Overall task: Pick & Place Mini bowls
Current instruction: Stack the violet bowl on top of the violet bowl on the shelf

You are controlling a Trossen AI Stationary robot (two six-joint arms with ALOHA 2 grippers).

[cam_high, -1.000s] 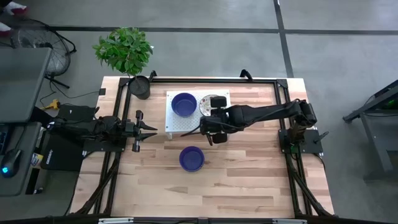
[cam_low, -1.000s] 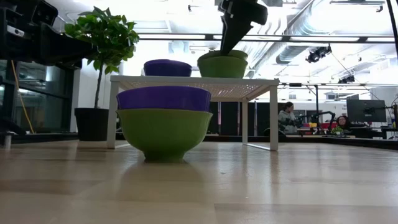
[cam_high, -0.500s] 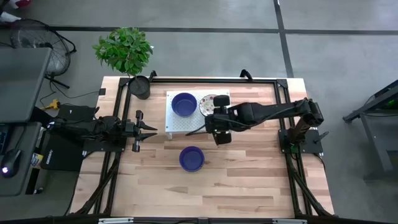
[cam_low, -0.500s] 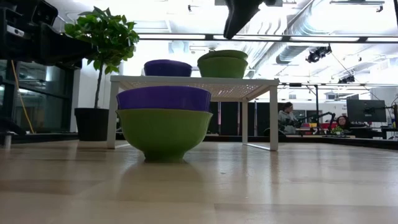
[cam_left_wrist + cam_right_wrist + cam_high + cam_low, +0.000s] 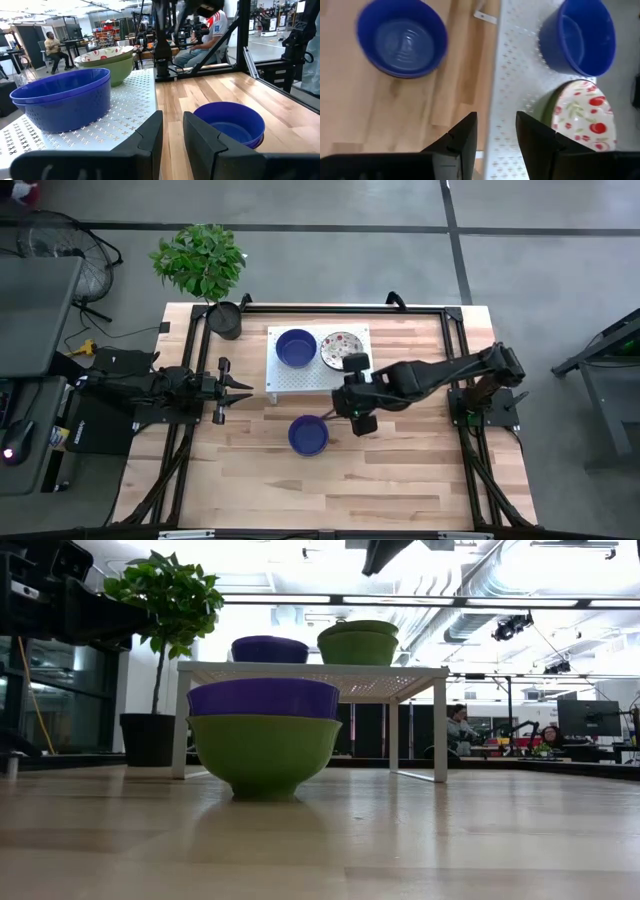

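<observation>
A white perforated shelf (image 5: 300, 380) stands at the table's far middle. On it sit a blue mini bowl (image 5: 296, 348) and a floral mini bowl (image 5: 342, 345), the floral one nested in a green bowl (image 5: 358, 644). Another blue mini bowl (image 5: 308, 436) sits in a green bowl (image 5: 265, 755) on the table in front of the shelf. My right gripper (image 5: 338, 412) hovers open, high above the shelf's near edge (image 5: 512, 75), between the floral bowl (image 5: 582, 115) and the table's blue bowl (image 5: 402, 42), holding nothing. My left gripper (image 5: 245, 390) waits at the left, level, with a narrow gap between its fingers.
A black pot (image 5: 226, 320) with a green plant stands at the far left corner, beside the shelf. Bare wood lies along the near half of the table (image 5: 330, 490). A black frame runs around the table edges. People sit in the room behind.
My right gripper has risen from the rim of the floral bowl's green bowl on the shelf and gone toward the table's near edge, over the shelf's front. The floral bowl stays on the shelf.
</observation>
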